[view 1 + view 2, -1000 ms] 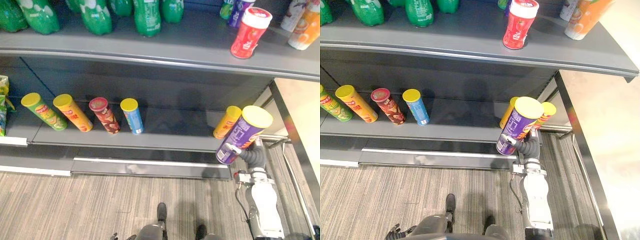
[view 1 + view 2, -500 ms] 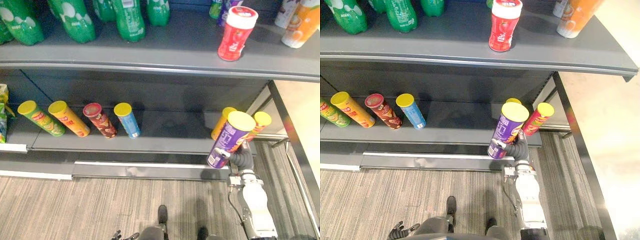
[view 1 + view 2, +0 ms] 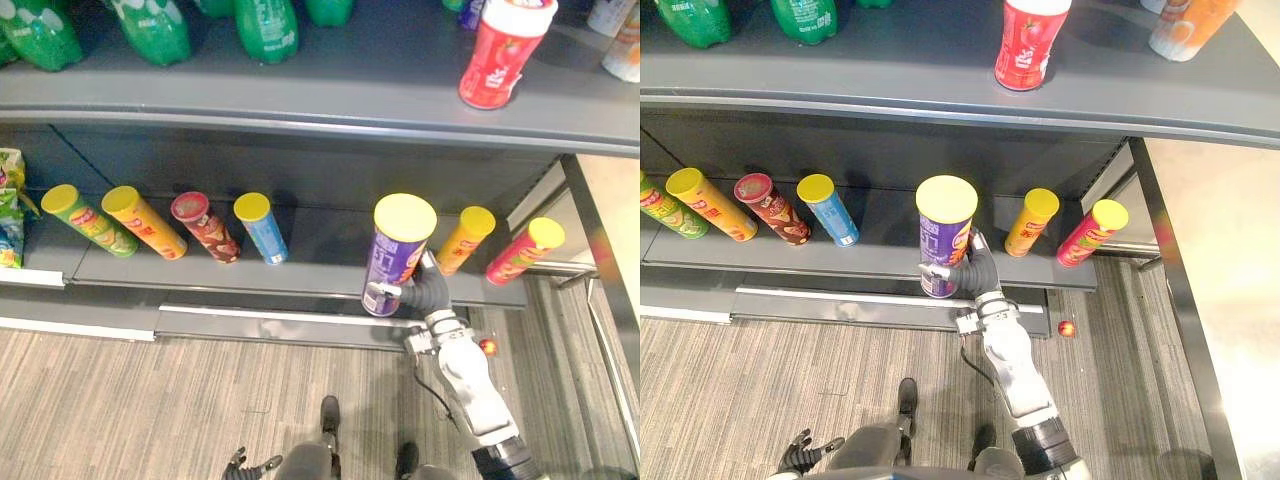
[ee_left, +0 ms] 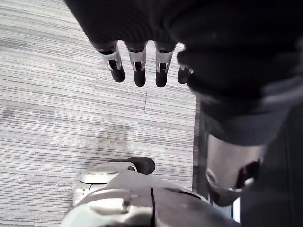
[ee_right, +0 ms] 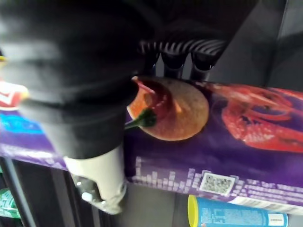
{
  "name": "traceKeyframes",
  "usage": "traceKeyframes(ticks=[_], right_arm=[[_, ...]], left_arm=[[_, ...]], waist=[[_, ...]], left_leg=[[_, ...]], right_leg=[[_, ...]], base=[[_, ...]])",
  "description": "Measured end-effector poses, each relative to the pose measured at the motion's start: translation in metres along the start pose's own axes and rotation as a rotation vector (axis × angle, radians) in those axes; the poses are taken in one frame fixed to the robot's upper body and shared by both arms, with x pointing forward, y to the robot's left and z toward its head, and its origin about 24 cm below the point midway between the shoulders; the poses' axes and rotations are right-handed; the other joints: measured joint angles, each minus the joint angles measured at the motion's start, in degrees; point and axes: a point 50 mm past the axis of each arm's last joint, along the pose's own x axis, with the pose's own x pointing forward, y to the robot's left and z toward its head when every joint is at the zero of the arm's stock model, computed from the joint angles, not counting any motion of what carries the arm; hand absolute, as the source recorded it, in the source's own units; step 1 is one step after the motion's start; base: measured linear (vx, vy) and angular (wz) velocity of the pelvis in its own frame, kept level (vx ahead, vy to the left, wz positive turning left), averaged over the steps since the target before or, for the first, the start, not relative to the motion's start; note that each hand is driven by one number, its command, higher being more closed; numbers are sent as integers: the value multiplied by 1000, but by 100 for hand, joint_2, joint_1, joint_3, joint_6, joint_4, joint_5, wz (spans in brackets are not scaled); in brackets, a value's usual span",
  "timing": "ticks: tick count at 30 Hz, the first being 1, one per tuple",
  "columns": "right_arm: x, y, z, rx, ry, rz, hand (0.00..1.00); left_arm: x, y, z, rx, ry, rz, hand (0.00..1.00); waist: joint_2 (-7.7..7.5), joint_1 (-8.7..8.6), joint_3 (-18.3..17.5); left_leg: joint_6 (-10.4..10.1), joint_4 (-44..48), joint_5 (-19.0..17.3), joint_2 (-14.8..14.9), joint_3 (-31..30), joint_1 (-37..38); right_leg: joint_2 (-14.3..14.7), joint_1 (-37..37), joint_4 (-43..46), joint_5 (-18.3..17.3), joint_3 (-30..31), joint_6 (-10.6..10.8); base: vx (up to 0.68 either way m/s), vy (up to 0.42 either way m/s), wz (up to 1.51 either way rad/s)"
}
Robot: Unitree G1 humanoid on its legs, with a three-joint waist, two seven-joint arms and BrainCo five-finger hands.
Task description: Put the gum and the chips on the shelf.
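Left hand (image 4: 138, 64): idle at 7 o'clock of the head view, fingers straight, holding nothing, floor under it.

Lower shelf (image 3: 320, 265), from 9 o'clock inward: green can (image 3: 88, 222), orange can (image 3: 143, 224), dark red can (image 3: 206, 229), blue can (image 3: 261, 229). They stand in a row, apart from the work.

Purple chips can (image 3: 397, 262): dead centre, yellow lid up, leaning slightly. Right hand (image 3: 425, 292), arm from 5 o'clock, has its fingers wrapped round the can's lower half, and the wrist view confirms them curled over the body. The base is at the shelf's front lip. Can't tell if it's touching down.

At 3 o'clock of the purple can: yellow-orange can (image 3: 466, 240), near, with the pink-red can (image 3: 524, 251) beyond it.

Red white-lidded tub (image 3: 500, 58): 1 o'clock, upright on the upper shelf (image 3: 380, 85), back from the front edge. I read that as the gum, so that half looks done. Chips look mid-placement.

Small red ball (image 3: 487, 346) on the floor at 4 o'clock of the right hand, off task.

Risks:
- Base sits at the lip. Release here and the tall can likely tips forward to the floor, so it needs to go deeper first.
- Base snagging the lip on push-in would lever the can in the grip.
- Drift toward 3 o'clock, or fingers opening wide, could knock the yellow-orange can into the pink-red one.
- Low grip on a tall can lets the top swing, and a fast retract may drag it over.
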Motion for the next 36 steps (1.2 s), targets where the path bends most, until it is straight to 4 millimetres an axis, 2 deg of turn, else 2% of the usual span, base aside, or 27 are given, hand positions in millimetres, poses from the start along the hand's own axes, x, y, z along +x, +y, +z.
traceKeyframes(ticks=[2,6,12,13,18,20,24,27,30,33,36], right_arm=[[5,2,4,-4,-23,8,100],[23,2,14,-27,-73,-3,100],[56,-2,23,-145,-126,-81,100],[61,-7,24,-165,-128,-117,100],[85,-32,37,-214,-163,-264,100],[95,-46,48,-210,-185,-354,100],[109,-65,64,-222,-214,-469,100],[113,-79,74,-260,-242,-548,100],[112,-87,76,-247,-247,-608,100],[113,-86,81,-239,-269,-624,100],[112,-84,89,-223,-303,-637,100]], left_arm=[[0,-1,1,3,-3,-2,0],[4,-7,14,1,-41,-22,0],[6,-16,34,17,-117,-29,0],[7,-18,39,23,-134,-35,0],[7,-26,56,4,-200,-60,0],[6,-29,63,-10,-234,-73,0],[7,-32,77,2,-285,-87,0],[6,-36,86,-10,-322,-89,0],[5,-36,88,-36,-326,-91,0],[4,-37,92,-51,-345,-92,0],[2,-37,103,-116,-386,-91,0]], waist=[[21,-4,20],[169,1,234],[424,120,615],[467,195,662],[620,327,963],[703,327,1088],[774,344,1289],[857,470,1362],[868,475,1395],[865,493,1401],[874,482,1507]], left_leg=[[5,0,23,3,-25,-61],[19,1,137,-17,-291,-229],[-47,2,329,5,-503,-586],[-66,2,366,12,-529,-649],[-123,4,478,17,-662,-876],[-124,5,557,-24,-785,-1028],[-163,7,668,-104,-938,-1269],[-163,7,739,-134,-984,-1468],[-204,8,773,-224,-1086,-1574],[-232,23,792,-227,-1084,-1738],[-267,461,640,-212,-1082,-2017]], right_leg=[[1,-77,47,0,-3,0],[3,-179,165,-3,-221,-4],[15,-538,419,-40,-438,-49],[14,-612,473,-42,-456,-51],[-23,-914,794,-140,-597,-102],[-125,-1167,1185,-333,-686,-107],[-336,-1630,1917,-697,-803,-143],[-458,-1971,2358,-938,-853,-208],[-653,-2205,2815,-1237,-939,-252],[-727,-2444,3071,-1357,-982,-300],[-775,-2562,3285,-1378,-1114,-317]], base=[[-12,5,5],[-50,14,29],[-79,11,19],[-40,-10,10],[-24,-26,14],[1,-53,25],[7,-90,25],[-4,-119,19],[2,-147,23],[-10,-146,13],[-10,-124,7]])
